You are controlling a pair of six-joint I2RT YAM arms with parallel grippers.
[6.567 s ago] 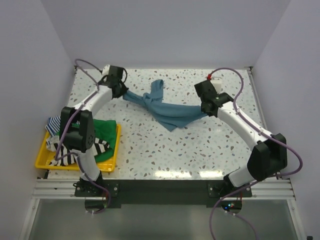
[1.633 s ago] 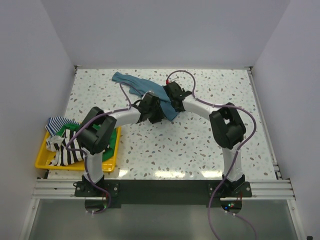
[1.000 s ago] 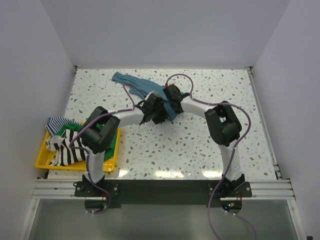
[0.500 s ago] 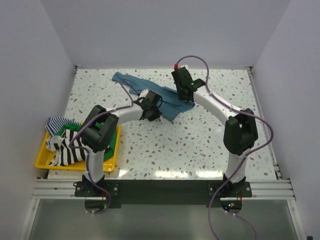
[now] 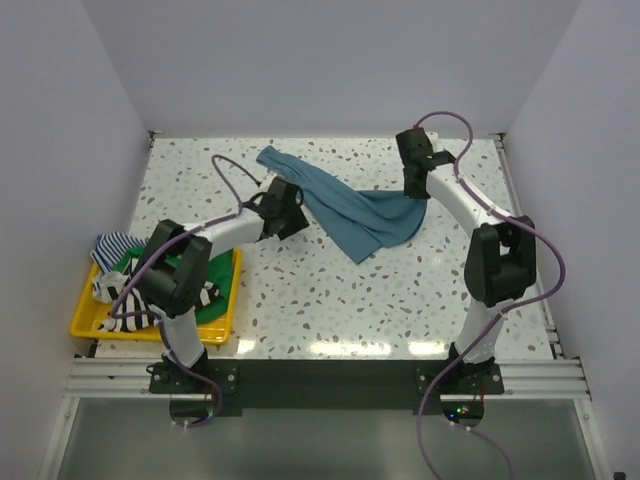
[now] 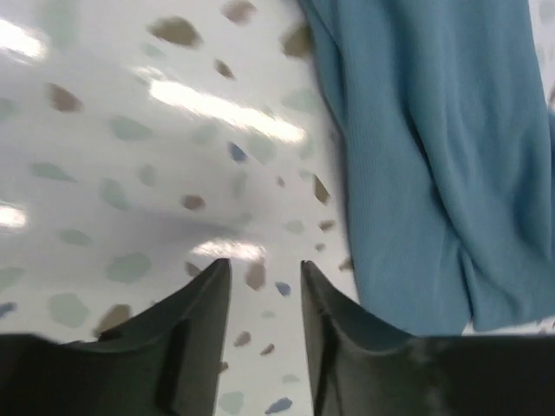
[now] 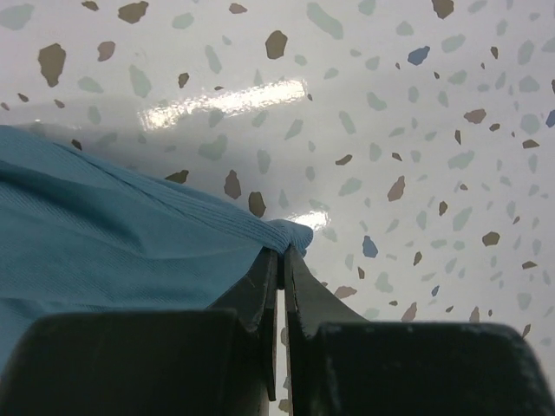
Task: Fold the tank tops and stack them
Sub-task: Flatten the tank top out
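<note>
Right arm has swung out toward the far right corner since half a second ago, drawing the teal tank top [image 5: 350,208] with it. Left arm has drawn back toward the left edge.

- Right end effector [image 7: 279,257]: fingers pressed together on a bunched hem corner of the teal tank top, held well above the bench [image 5: 330,290].
- Left end effector [image 6: 263,270]: fingers slightly apart, bare bench showing in the gap, nothing held. Cloth edge lies just beside one finger; contact possibly, view too blurred to say.
- Teal tank top: spread across the far half of the bench, from far centre toward the right end effector, one flap hanging toward bench centre.
- Yellow tray [image 5: 82,326] at the near left corner holds the black-and-white striped top [image 5: 130,308], green top [image 5: 215,282] and thin blue-striped top [image 5: 112,244], crumpled.
</note>
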